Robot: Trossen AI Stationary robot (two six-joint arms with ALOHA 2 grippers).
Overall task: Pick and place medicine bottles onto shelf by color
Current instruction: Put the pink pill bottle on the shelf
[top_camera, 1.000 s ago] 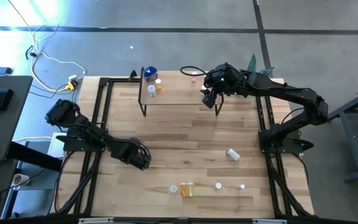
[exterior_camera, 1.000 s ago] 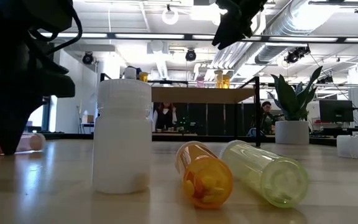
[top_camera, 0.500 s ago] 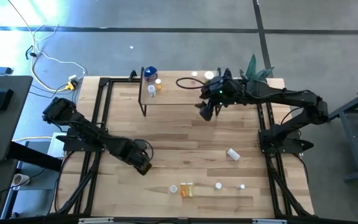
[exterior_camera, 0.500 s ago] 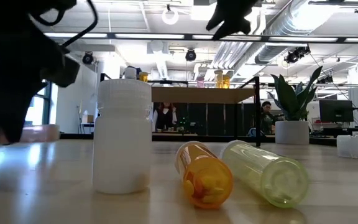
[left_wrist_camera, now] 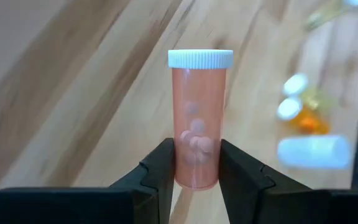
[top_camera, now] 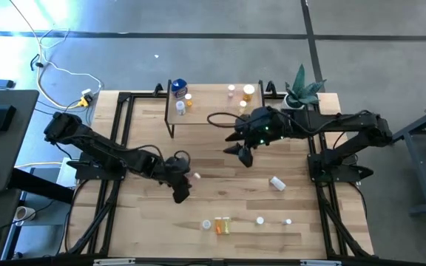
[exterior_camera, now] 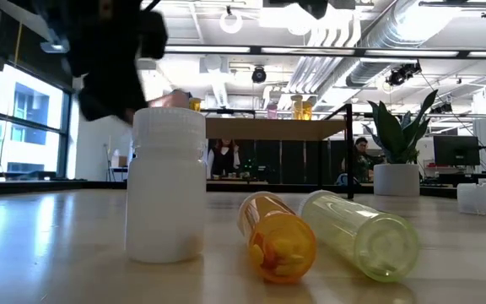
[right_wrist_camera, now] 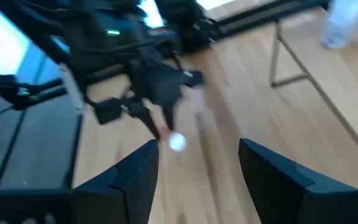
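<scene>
The left gripper [left_wrist_camera: 194, 168] is clamped on a pink bottle [left_wrist_camera: 199, 118] with a white cap, its two dark fingers [left_wrist_camera: 161, 171] pressing the bottle's lower half; the left wrist view alone shows this grip plainly, with pink pills visible inside and blurred bottles on the wood beyond.

In the high view, the left gripper [top_camera: 181, 176] sits over the middle of the table [top_camera: 220, 159], the pink bottle [top_camera: 196, 175] only a small pale speck at its tip. The right gripper [top_camera: 241, 152] hangs in front of the shelf [top_camera: 213, 111], between it and a lying white bottle [top_camera: 276, 182]. On the shelf stand a blue-topped bottle [top_camera: 179, 88] with small ones beside it at one end, and a pink vial [top_camera: 231, 90] and an orange vial [top_camera: 248, 91] near the other. A potted plant [top_camera: 302, 87] stands at the table's back corner. Along the near edge lie an orange bottle [top_camera: 222, 224] and small white ones [top_camera: 259, 220].

The low view shows what the overhead cannot: an upright white bottle [exterior_camera: 168, 184], an orange bottle [exterior_camera: 278, 236] and a yellowish one [exterior_camera: 359, 233] lying side by side, filling the foreground and hiding much of the table behind. The shelf [exterior_camera: 277, 128] shows far back.

The right wrist view shows its own fingers [right_wrist_camera: 132, 177] spread wide with nothing between them, facing the left arm [right_wrist_camera: 151, 78] and its bottle's white cap [right_wrist_camera: 177, 142].
</scene>
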